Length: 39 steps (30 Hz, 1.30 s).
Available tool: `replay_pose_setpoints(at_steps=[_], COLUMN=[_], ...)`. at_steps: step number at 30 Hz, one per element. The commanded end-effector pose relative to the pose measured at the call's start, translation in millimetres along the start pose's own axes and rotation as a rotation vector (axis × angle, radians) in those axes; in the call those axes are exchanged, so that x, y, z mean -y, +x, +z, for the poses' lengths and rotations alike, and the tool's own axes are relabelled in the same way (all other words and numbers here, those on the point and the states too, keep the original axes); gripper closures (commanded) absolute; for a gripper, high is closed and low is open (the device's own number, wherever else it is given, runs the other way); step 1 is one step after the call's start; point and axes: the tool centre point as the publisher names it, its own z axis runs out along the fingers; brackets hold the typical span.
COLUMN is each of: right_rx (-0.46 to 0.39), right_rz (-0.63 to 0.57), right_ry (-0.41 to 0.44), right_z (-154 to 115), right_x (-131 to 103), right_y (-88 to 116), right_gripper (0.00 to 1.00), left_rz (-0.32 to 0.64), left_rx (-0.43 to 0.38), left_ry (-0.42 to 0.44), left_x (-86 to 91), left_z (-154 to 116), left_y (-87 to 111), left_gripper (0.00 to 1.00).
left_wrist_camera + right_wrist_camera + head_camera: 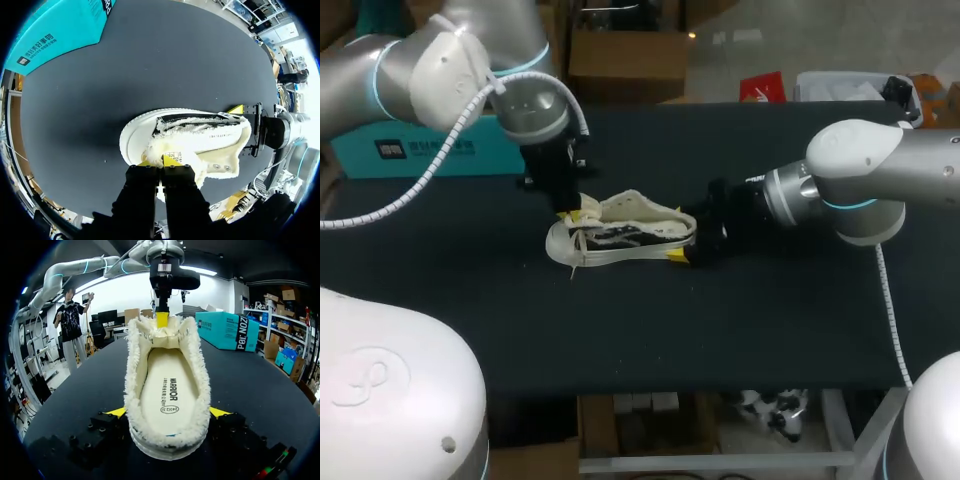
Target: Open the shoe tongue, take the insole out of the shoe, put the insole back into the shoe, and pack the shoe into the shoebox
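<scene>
The shoe (620,238) lies on the black table (770,320) between the two grippers, with its fleece-lined opening spread wide. The right gripper (168,412) has the heel between its fingers, one yellow tip pressed on each side, so it grips the shoe. The left gripper (157,162) stands over the toe end with its fingers almost together, pinching the fleecy tongue (162,337). The insole (170,390) is flat inside the shoe, ahead of the right gripper. The shoebox (430,150) is well apart, behind the left gripper. I judge the shoe to be light, with a firm sole but soft sides (the fleece will give under pressure), so the heel is a good place to hold. The insole seems thin and bendable; its heel edge, nearest the right gripper, looks the easiest place to take it.
</scene>
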Motion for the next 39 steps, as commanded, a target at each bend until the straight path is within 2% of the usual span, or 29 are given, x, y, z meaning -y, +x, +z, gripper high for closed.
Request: replay_pose_setpoints(at_steps=[1, 2, 4, 7, 8, 11, 12, 13, 14, 15, 17, 20, 22, 24, 25, 26, 27, 28, 39], right_rx=[-0.001, -0.001, -0.001, -0.001, -0.001, -0.001, -0.001, -0.001, -0.001, -0.001, -0.001, -0.001, -0.001, -0.001, -0.001, -0.001, -0.001, -0.001, -0.001], right_rz=[-0.002, -0.002, -0.002, -0.002, -0.002, -0.002, -0.002, -0.002, -0.002, -0.002, -0.002, -0.002, -0.002, -0.002, -0.002, -0.002, -0.002, -0.002, -0.002], right_ry=[-0.004, -0.004, -0.004, -0.004, -0.004, -0.004, -0.004, -0.004, -0.004, -0.004, -0.004, -0.004, -0.004, -0.004, -0.004, -0.004, -0.004, -0.004, -0.004], right_z=[1, 1, 1, 1, 1, 1, 1, 1, 1, 1, 1, 1, 1, 1, 1, 1, 1, 1, 1], right_x=[3, 3, 3, 3, 3, 3, 3, 3, 3, 3, 3, 3, 3, 3, 3, 3, 3, 3, 3], right_y=[0, 0, 0, 0, 0, 0, 0, 0, 0, 0, 0, 0, 0, 0, 0, 0, 0, 0, 0], right_gripper=[1.0, 1.0, 1.0, 1.0, 1.0, 1.0, 1.0, 1.0, 1.0, 1.0, 1.0, 1.0, 1.0, 1.0, 1.0, 1.0, 1.0, 1.0, 1.0], left_rz=[0.014, 0.023, 0.039, 0.065, 0.076, 0.124, 0.146, 0.159, 0.186, 0.2, 0.251, 0.373, 0.556, 0.889, 0.951, 1.064, 1.074, 0.985, 0.985], left_rx=[-0.101, -0.105, -0.108, -0.112, -0.118, -0.134, -0.136, -0.131, -0.129, -0.118, -0.109, -0.09, -0.126, -0.228, -0.217, -0.21, -0.148, -0.038, -0.038], left_ry=[-0.005, -0.005, 0.001, 0.038, 0.051, 0.1, 0.118, 0.133, 0.154, 0.176, 0.205, 0.222, 0.159, -0.057, -0.091, -0.165, -0.191, -0.19, -0.19], left_x=[3.7, 3.3, 1.1, -5.1, -7.6, -15.1, -17.9, -18.4, -21.5, -24.1, -28.5, -32.9, -35.0, -34.6, -32.1, -31.3, -30.4, -27.8, -27.8], left_z=[7, 6, 3, -9, -14, -38, -47, -54, -66, -74, -89, -104, -111, -118, -117, -116, -114, -111, -111], left_y=[-4.2, -3.0, -0.2, 3.4, 4.5, 9.2, 11.5, 13.5, 18.0, 21.7, 29.1, 40.9, 50.4, 60.8, 70.9, 81.5, 93.1, 104.9, 104.9], left_gripper=[1.0, 1.0, 0.73, 0.42, 0.35, 0.3, 0.34, 0.42, 0.59, 0.68, 1.0, 1.0, 1.0, 1.0, 1.0, 1.0, 1.0, 1.0, 1.0])
